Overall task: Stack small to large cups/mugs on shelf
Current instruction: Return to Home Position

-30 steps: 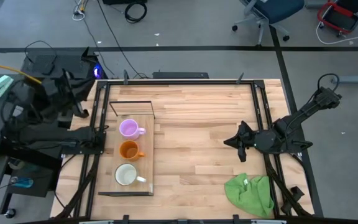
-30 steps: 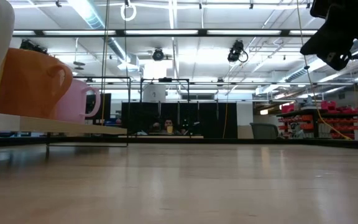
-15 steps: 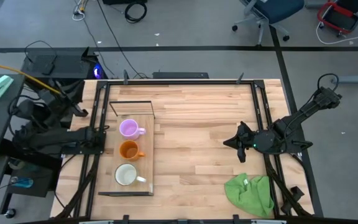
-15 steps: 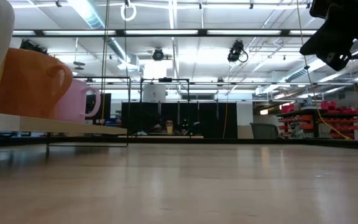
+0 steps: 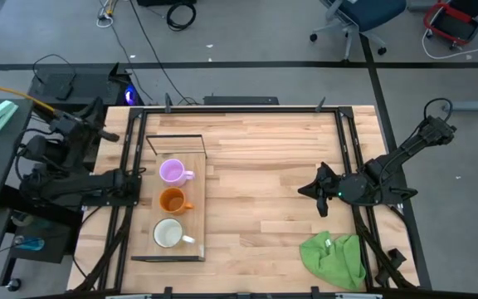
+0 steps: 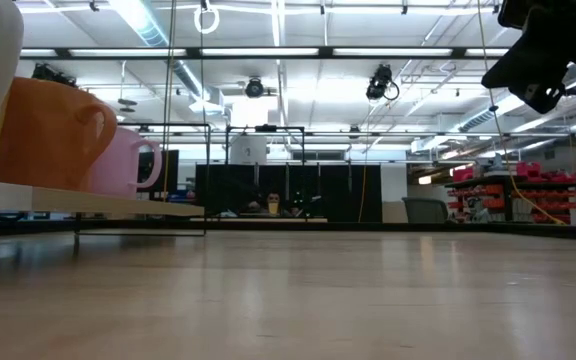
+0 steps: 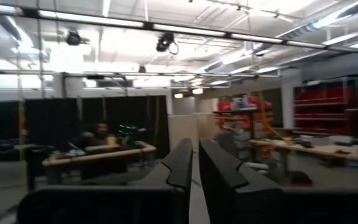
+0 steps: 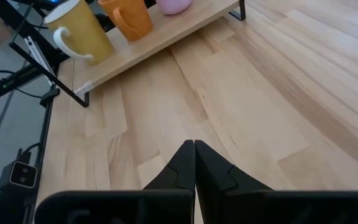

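table [image 5: 264, 166] — shelf [image 5: 196, 214] of purple, orange, white mugs [image 5: 171, 200]

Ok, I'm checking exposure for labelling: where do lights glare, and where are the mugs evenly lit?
Low view: ceiling strip lights glare above the orange mug and pink mug. High view: white mug and shelf evenly lit. Left wrist view: ceiling glare too.

A light purple ceramic mug [image 5: 171, 171], an orange ceramic mug [image 5: 171, 200] and a yellow-sided mug with a whitish inside [image 5: 168, 233] are seen on a pale-wood shelf board edged in thin black wire [image 5: 197, 220]. The butcher-block tabletop [image 5: 264, 166] is striped in blond and tan strips. A crumpled cloth [image 5: 334, 257] is coloured bright green.
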Controlling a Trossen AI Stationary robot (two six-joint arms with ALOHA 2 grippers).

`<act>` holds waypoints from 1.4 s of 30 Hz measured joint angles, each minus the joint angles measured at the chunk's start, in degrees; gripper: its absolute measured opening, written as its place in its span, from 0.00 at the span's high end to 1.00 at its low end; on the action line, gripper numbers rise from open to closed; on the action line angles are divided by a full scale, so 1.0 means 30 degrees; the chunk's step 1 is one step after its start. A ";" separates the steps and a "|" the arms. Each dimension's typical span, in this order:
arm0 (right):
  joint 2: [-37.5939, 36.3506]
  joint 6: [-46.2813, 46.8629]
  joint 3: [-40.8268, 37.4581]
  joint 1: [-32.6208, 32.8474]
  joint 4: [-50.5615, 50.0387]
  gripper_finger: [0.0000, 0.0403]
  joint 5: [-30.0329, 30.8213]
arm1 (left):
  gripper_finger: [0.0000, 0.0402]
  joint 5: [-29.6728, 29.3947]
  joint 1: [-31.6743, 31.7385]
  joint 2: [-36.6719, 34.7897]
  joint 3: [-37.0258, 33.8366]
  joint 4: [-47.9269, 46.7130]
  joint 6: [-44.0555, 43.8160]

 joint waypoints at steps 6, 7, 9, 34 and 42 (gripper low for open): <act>0.0000 -0.0061 0.0000 0.0000 0.0000 0.98 0.0000 | 0.90 -0.1319 0.0000 0.0002 -0.0002 0.1245 0.2757; 0.0000 -0.0070 0.0000 0.0000 0.0000 0.98 0.0000 | 0.90 -0.1690 0.0000 0.0002 -0.0002 0.1412 0.2914; 0.0000 -0.0112 0.0000 0.0000 0.0000 0.98 0.0000 | 0.91 -0.2034 0.0000 0.0002 -0.0002 0.1793 0.3113; 0.0000 -0.0104 0.0000 0.0000 -0.0007 0.98 0.0146 | 0.92 0.5886 -0.2645 0.0002 0.0005 -0.6216 -0.6630; 0.0000 -0.0047 0.0000 -0.0002 -0.0007 0.98 0.0146 | 0.91 0.9569 -0.2645 0.0002 -0.0006 -0.9063 -0.9834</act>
